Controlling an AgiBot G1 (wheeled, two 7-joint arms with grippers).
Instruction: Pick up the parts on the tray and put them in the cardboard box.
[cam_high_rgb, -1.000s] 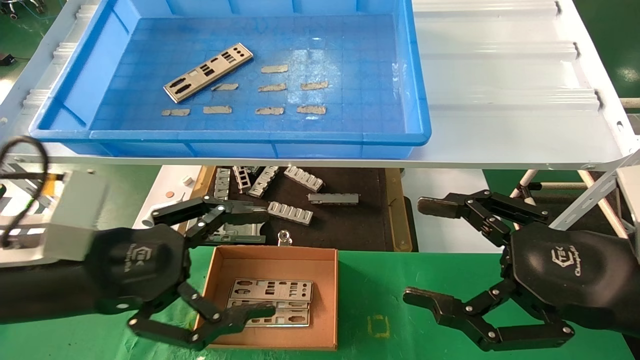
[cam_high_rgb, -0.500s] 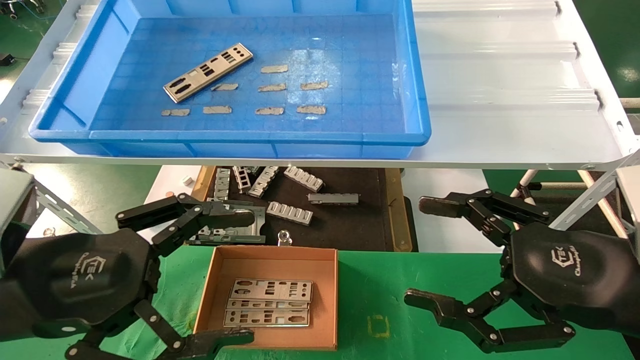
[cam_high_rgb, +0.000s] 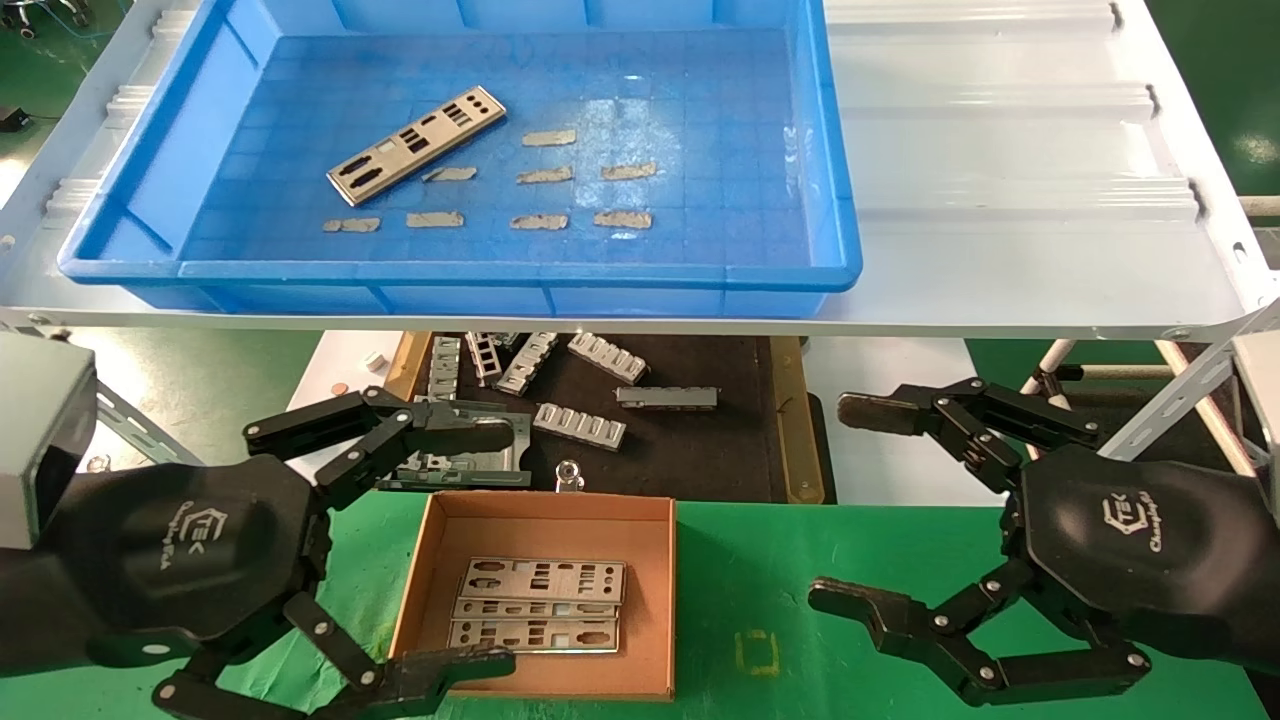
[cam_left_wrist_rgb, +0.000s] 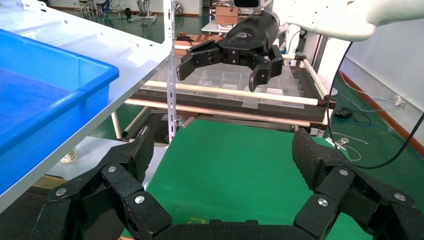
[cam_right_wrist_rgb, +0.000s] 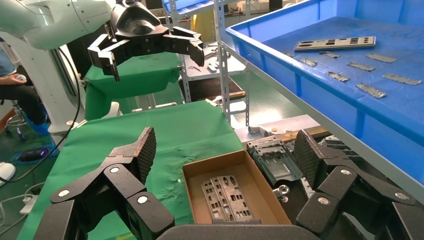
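Mostly done. Stack of punched silver plates lying flat in the small cardboard box, near centre on the green cloth; three layers visible, possibly more underneath — hard to tell from above. One plate left in the blue tray, far left part of the floor, lying diagonally, apart from the beige tape scraps scattered to its right. Scraps not part of the job.

Left gripper raised at near left, well above the cloth and the box, fingers spread wide, holding nothing. Right gripper parked at near right, well apart from box and tray, fingers wide too, empty.

Grey ribbed brackets on the black mat beyond the box, untouched, irrelevant.

Remaining: reach far to the tray, take the last plate, set it on the stack.
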